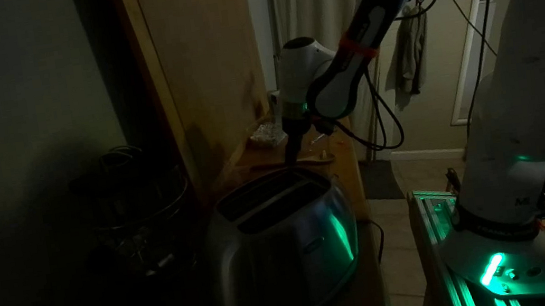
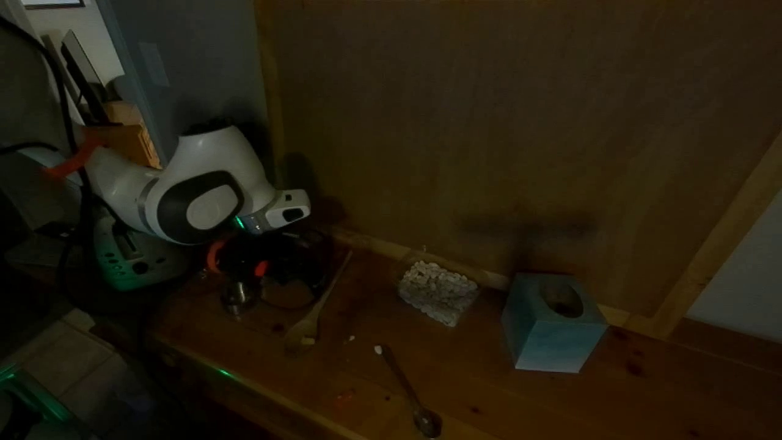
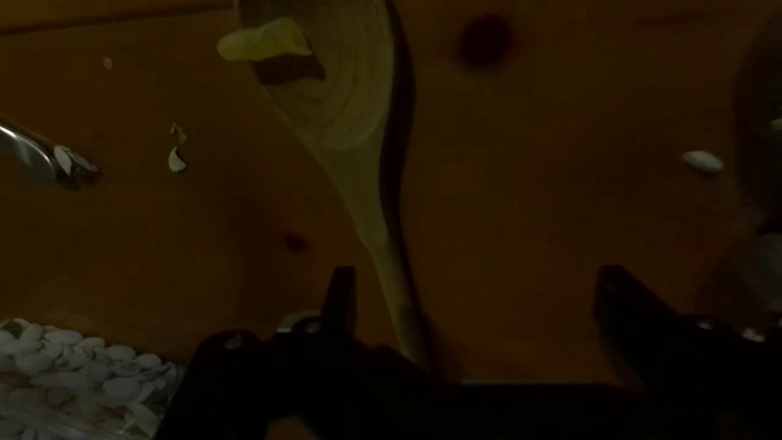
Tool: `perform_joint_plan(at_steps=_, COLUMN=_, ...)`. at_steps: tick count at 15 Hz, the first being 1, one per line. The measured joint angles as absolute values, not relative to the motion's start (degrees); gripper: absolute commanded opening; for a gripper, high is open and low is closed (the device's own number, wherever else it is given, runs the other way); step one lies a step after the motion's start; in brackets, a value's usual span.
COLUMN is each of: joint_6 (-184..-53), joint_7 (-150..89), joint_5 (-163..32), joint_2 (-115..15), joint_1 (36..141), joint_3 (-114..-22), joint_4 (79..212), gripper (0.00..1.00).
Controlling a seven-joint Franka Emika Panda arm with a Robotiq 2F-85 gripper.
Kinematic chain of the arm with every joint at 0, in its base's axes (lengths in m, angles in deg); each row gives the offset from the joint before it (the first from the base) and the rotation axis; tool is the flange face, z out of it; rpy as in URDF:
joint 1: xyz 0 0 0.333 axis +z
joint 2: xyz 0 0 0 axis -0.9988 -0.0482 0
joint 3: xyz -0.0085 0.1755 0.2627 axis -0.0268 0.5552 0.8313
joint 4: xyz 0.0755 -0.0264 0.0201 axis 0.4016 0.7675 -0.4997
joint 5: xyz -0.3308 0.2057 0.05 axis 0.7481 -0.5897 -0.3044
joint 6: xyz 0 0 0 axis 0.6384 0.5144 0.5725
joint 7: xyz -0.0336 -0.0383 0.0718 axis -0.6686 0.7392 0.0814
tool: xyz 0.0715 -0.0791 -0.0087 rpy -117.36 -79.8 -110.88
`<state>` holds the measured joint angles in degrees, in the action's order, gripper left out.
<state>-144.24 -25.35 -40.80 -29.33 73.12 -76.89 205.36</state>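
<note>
One spread tool [image 3: 476, 269], one wooden spoon [image 3: 360, 183] beneath, one metal spoon [image 2: 403, 381]

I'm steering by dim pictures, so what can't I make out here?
Fingers touching the table or not: both exterior views, too dark.
Wooden spoon, handle end: wrist view, behind the fingers' black base.
Yellow piece on its bowl: wrist view, too dim to identify.
Toaster, slot contents: an exterior view, lost in darkness.

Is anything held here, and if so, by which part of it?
Nothing is held: the gripper is open, and the wooden spoon handle shows between its fingers, unclamped.
</note>
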Motion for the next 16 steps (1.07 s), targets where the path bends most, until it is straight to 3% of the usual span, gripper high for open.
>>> perform_joint_plan(at_steps=12, joint_6=-139.3, joint_7=-7.7, joint_5=-57.3, joint_2=-37.1, joint_1=75.4, joint_3=-76.2, joint_4=195.9, gripper=0.98)
perform_joint_plan(at_steps=13, joint_6=-138.9, joint_7=-7.2, joint_5=-57.7, joint_2=-38.0, joint_1=75.4, joint_3=-76.1, joint_4=194.9, gripper=0.87)
perform_joint_plan(at_steps=14, joint_6=-138.7, joint_7=-7.0, joint_5=-57.9, joint_2=-38.8, joint_1=75.4, joint_3=-76.1, joint_4=194.0, gripper=0.85)
perform_joint_plan(at_steps=15, joint_6=-138.3, joint_7=-6.8, joint_5=-58.0, joint_2=-39.6, joint_1=75.3, joint_3=-76.1, joint_4=193.2, gripper=0.69)
perform_joint_plan(at_steps=16, joint_6=-138.0, joint_7=-6.7, joint_5=-58.1, joint_2=-40.3, joint_1=75.3, joint_3=-76.1, joint_4=192.3, gripper=0.60)
